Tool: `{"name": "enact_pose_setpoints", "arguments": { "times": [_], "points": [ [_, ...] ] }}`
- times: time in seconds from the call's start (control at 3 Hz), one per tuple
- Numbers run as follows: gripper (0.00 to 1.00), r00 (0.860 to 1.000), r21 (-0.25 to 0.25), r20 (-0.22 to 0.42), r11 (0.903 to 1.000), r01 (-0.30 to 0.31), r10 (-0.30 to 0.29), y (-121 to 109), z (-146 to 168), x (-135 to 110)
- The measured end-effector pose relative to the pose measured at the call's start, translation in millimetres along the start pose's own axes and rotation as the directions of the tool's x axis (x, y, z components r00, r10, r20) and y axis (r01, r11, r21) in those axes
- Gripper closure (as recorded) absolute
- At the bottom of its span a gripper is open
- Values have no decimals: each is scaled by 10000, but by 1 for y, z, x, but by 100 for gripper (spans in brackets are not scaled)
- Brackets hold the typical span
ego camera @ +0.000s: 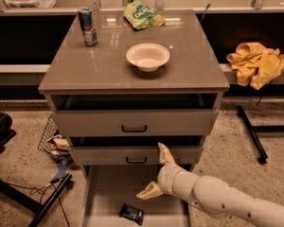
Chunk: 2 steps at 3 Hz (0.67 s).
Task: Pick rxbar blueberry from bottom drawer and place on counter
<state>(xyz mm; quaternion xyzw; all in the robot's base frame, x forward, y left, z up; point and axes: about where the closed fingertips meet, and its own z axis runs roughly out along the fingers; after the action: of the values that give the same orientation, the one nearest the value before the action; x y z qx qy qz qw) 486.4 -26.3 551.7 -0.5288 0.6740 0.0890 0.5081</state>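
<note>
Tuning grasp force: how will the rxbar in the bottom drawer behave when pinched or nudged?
The rxbar lies flat and thin: unlikely to roll or tip, but little edge to pinch. The drawer floor looks smooth, so it may slide if nudged. Small, so probably light. The gripper hangs open over the drawer.

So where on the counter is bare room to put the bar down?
The counter is bare along its front edge and right of the bowl; the back is crowded with can and green bag. The gripper, open, is over the bottom drawer near the rxbar blueberry.
</note>
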Motion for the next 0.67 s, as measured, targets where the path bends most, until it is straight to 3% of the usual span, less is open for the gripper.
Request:
{"name": "enact_pose_setpoints", "arguments": {
  "times": [0.33, 0.67],
  "points": [
    [0, 9982, -1152, 359, 9924, -425, 470, 49, 70, 58],
    [0, 9908, -2316, 17, 9639, -1314, 1354, 106, 109, 113]
  ]
}}
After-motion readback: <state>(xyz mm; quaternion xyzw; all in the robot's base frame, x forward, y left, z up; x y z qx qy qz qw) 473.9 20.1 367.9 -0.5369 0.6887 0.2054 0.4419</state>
